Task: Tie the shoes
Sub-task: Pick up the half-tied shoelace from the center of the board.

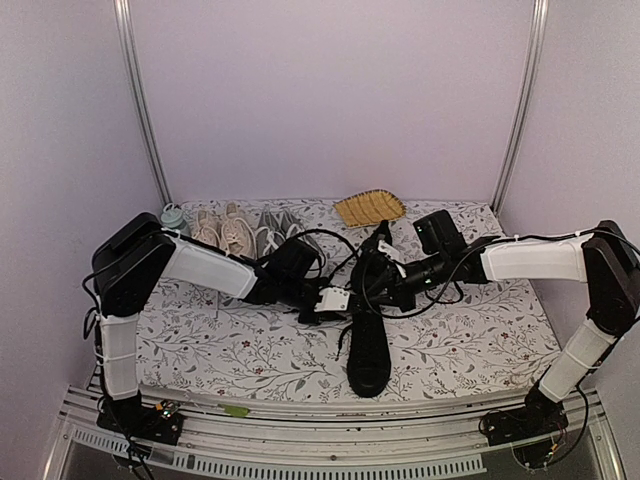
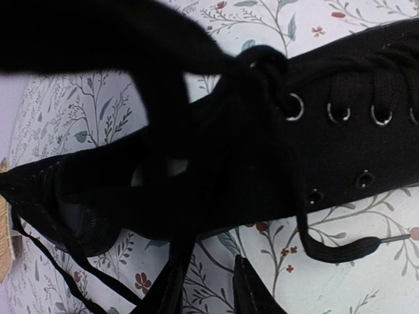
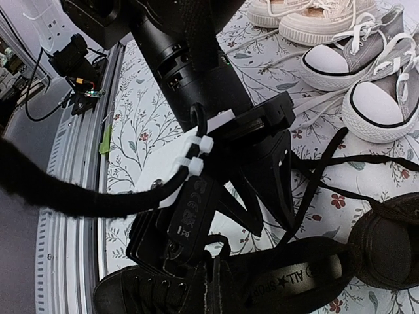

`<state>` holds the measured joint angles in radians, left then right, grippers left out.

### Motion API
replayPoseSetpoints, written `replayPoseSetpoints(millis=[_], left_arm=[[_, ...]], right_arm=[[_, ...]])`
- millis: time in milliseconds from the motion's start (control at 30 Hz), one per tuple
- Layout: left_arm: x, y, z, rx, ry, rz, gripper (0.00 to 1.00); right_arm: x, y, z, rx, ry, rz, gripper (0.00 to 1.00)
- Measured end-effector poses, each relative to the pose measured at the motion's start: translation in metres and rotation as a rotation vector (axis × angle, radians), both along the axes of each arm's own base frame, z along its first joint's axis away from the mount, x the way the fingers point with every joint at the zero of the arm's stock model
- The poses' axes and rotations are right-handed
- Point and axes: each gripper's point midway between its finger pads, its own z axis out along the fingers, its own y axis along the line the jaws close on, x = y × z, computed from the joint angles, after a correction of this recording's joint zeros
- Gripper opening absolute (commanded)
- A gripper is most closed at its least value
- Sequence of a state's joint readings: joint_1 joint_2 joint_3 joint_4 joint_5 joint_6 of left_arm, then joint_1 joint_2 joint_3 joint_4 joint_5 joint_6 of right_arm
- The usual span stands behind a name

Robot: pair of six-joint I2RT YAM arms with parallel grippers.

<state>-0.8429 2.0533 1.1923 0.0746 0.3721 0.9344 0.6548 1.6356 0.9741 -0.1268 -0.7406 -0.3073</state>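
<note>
One black shoe [image 1: 369, 352] lies lengthwise at the table's middle, toe toward the near edge. Both grippers meet over its open end. In the left wrist view its eyelet side [image 2: 340, 150] fills the frame, and a loose lace end [image 2: 340, 249] rests on the cloth. My left gripper [image 2: 208, 267] is open with only floral cloth showing between the fingertips [image 2: 252, 291]; a black lace strand runs down beside the left finger. My right gripper [image 3: 215, 261] is shut on a small loop of black lace [image 3: 218, 243] just above the shoe's tongue [image 3: 150, 294]. A second black rounded shape [image 3: 389, 242] sits at the right.
Beige sneakers [image 1: 225, 232] and grey sneakers with white toe caps [image 1: 281, 236] stand at the back left, beside a teal cup [image 1: 173, 217]. A woven yellow piece [image 1: 368, 208] lies at the back. A metal rail [image 1: 330, 440] borders the near edge.
</note>
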Motion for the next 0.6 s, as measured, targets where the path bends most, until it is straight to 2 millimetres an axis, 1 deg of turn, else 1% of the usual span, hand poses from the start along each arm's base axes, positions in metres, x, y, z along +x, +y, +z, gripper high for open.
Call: replayPoseSetpoints(millis=[67, 200, 333, 500, 600], left_arm=[[0.005, -0.001, 0.003, -0.009, -0.022, 0.015, 0.23], [0.012, -0.004, 0.008, -0.035, -0.05, 0.032, 0.25], [0.011, -0.001, 0.006, -0.053, -0.034, 0.039, 0.26], [0.027, 0.004, 0.006, -0.05, -0.034, 0.086, 0.26], [0.032, 0.007, 0.0, -0.036, -0.035, 0.104, 0.26]], right_arm=[[0.001, 0.0, 0.0, -0.002, 0.0, -0.003, 0.0], [0.001, -0.001, 0.0, -0.003, -0.003, -0.006, 0.0], [0.001, 0.0, 0.0, -0.002, -0.002, -0.004, 0.0], [0.0, 0.0, 0.0, 0.0, 0.0, -0.001, 0.0], [0.0, 0.0, 0.0, 0.001, 0.001, 0.001, 0.0]])
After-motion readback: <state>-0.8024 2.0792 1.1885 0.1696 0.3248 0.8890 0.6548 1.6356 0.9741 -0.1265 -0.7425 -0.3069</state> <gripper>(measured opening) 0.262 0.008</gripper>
